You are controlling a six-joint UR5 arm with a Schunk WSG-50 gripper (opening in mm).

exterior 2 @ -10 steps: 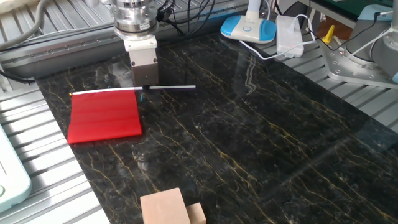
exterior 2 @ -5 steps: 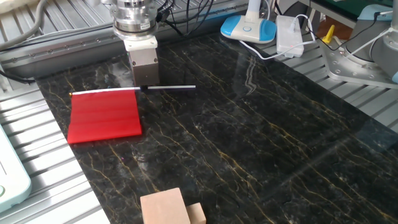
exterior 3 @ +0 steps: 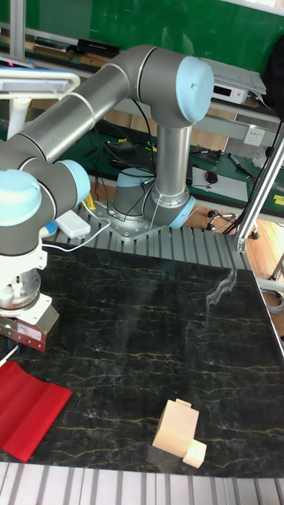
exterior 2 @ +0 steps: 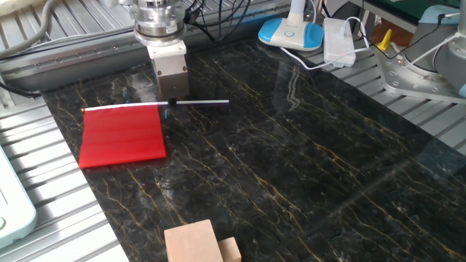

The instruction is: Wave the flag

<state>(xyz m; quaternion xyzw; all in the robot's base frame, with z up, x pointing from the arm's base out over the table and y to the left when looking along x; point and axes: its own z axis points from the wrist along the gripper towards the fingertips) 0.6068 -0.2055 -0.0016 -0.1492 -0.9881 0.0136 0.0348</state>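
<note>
Dark marble desk [exterior 2: 291,160] with gold veining, set on a ribbed metal bench; green wall and cluttered workbenches behind in the tall fixed view.

Flag [exterior 2: 122,135] lies flat near the desk's far left corner. Red sheet creased in faint bands, spread toward the left edge; the same sheet shows at the lower left in the tall fixed view [exterior 3: 28,406]. Its thin white stick [exterior 2: 156,104] runs along the sheet's far edge and juts past it to the right, toward the desk's middle. The jutting part looks darker than the rest.

Claw [exterior 2: 170,99] hangs straight down over the stick, just where the sheet ends. Its tips sit at stick level, right at the stick. Fingers are small and dark against the marble, so whether they are pinched on the stick or merely beside it cannot be told. In the tall fixed view the claw [exterior 3: 24,339] is seen from another side and the tips are no clearer. Grey arm with pale blue joint caps [exterior 3: 142,87] reaches over from its base beyond the far edge.

Pale wooden blocks [exterior 2: 200,244] stand at the near edge, well apart from the flag. Blue-and-white lamp base [exterior 2: 291,33] and a white adapter [exterior 2: 338,40] with cable sit off the desk past the far right corner.
</note>
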